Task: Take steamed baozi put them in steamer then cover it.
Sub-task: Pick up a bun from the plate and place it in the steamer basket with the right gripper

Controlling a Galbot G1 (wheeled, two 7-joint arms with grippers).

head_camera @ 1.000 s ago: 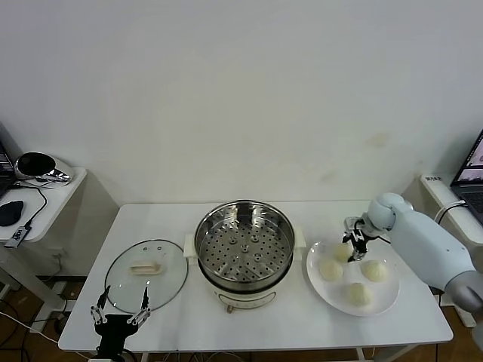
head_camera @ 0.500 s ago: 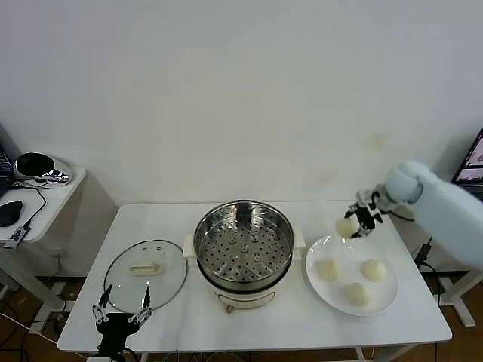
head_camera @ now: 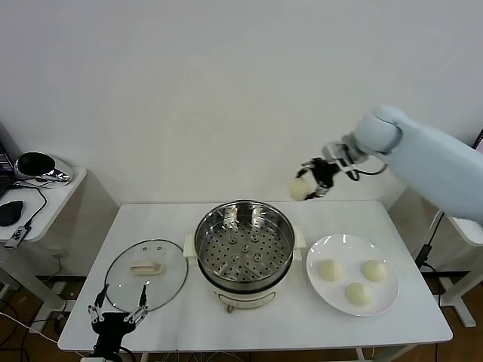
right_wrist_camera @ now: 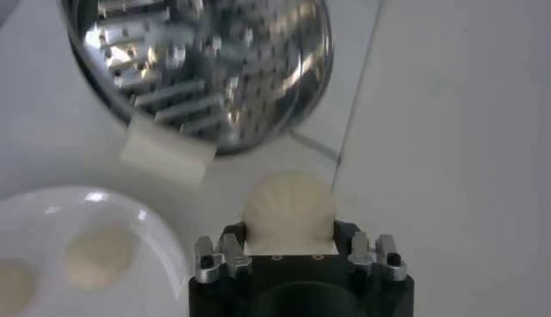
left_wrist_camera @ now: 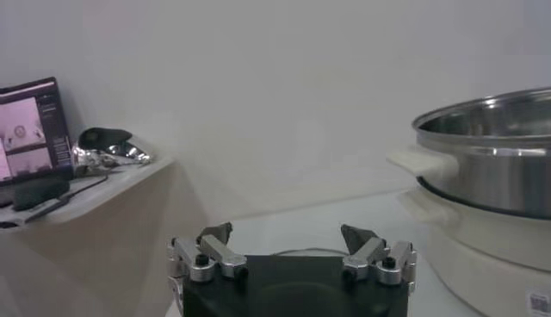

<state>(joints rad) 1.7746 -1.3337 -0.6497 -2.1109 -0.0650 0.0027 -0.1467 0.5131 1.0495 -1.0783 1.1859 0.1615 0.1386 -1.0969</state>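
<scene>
The counter (head_camera: 302, 320) carries the steamer (head_camera: 244, 245), with the cover (head_camera: 146, 276) beside it; three baozi lie on a plate (head_camera: 389, 296); the right tool (head_camera: 311, 181) (raised behind the steamer's rim) clamps a fourth baozi (head_camera: 301, 190); the left tool (head_camera: 119, 314) spreads wide near the cover.

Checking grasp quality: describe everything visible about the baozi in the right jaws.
The held baozi is a small, round, smooth cream-white dough bun, intact. The right gripper clamps it from both sides, airborne, above and beyond the steamer rim's right side. Nothing else touches it. Three more buns sit on the white plate.
</scene>
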